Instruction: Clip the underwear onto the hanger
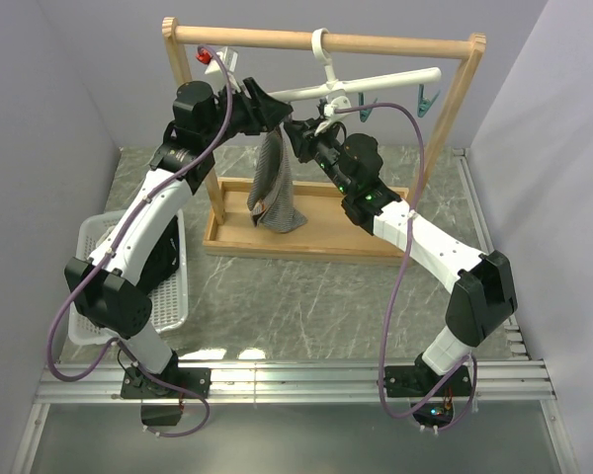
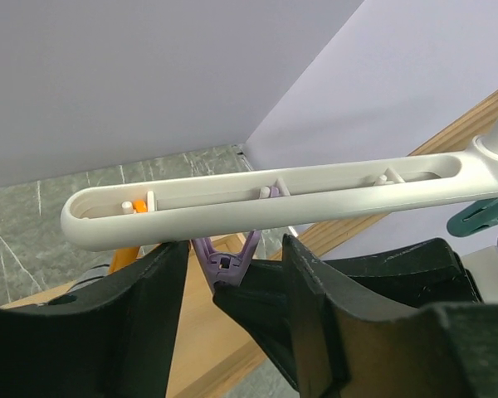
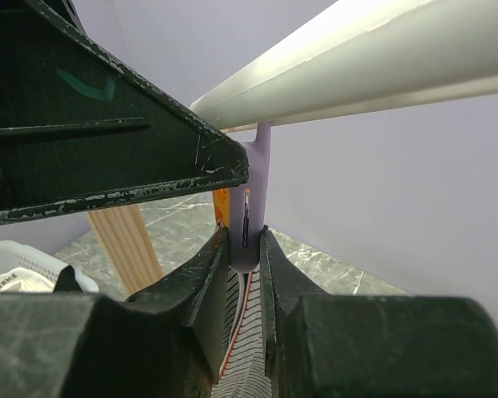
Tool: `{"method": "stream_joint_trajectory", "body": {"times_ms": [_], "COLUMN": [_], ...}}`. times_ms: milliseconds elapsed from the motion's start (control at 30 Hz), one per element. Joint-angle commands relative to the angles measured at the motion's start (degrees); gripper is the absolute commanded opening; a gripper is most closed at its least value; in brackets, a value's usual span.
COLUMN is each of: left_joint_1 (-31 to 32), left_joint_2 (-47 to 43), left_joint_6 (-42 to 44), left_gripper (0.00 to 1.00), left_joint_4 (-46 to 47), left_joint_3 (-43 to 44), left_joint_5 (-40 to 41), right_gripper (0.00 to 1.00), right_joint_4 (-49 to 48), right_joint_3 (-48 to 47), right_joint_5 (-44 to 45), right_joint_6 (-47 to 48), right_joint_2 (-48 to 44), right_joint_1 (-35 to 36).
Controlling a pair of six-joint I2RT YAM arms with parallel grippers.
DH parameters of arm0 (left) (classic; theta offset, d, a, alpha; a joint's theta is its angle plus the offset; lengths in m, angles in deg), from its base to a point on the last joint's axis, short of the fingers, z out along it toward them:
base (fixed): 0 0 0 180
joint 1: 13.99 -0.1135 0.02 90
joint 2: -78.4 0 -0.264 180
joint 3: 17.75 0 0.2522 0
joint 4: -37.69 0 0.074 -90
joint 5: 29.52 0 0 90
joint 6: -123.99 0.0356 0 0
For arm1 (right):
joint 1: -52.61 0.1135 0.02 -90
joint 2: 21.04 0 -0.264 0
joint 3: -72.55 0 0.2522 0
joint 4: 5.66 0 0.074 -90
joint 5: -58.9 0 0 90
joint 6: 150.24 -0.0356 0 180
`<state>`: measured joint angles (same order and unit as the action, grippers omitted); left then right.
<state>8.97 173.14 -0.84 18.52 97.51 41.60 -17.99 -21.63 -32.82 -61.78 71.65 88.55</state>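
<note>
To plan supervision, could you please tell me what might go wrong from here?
The right fingers pinch the purple clip; a slip could shut it off the underwear, which might drop. The left fingers flank that same clip, so the arms may collide. The hanger hangs tilted and could swing.

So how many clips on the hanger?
4: orange clip at the hanger end by the left gripper; purple clip beside it in the right gripper; two teal clips beyond the hook. Arms may hide more.
</note>
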Motion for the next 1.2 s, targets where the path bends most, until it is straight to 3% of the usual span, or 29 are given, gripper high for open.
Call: {"method": "stream_joint_trajectory", "body": {"times_ms": [0, 500, 767, 967, 1167], "left_joint_1": [1.0, 2.6, 2.5, 2.4, 2.5], "left_joint_2": [0.1, -0.6, -10.0, -12.9, -10.0], "left_joint_6": [-1.0, 1.1, 4.2, 2.8, -2.4], "left_gripper": [0.53, 0.62, 0.70, 0.70, 0.72], "left_joint_4": [2.5, 0.4, -1.7, -5.0, -5.1], "left_joint_3": [2.7, 2.4, -5.0, -6.4, -4.5], "left_joint_5": [-0.7, 4.5, 6.9, 6.4, 3.8], "right_gripper": [0.00, 0.00, 0.00, 0.00, 0.00], "right_joint_4": [-1.2, -1.2, -1.2, -0.7, -0.5], "right_joint_3": [0.0, -0.3, -0.3, -0.6, -0.4], "right_joint_5": [-1.8, 0.0, 0.7, 0.2, -0.3], "right_joint_6": [1.0, 4.0, 3.5, 3.9, 3.6], "right_joint_2": [-3.2, -3.4, -3.9, -4.2, -4.4], "right_joint_1": [0.4, 1.1, 0.7, 0.7, 0.7]}}
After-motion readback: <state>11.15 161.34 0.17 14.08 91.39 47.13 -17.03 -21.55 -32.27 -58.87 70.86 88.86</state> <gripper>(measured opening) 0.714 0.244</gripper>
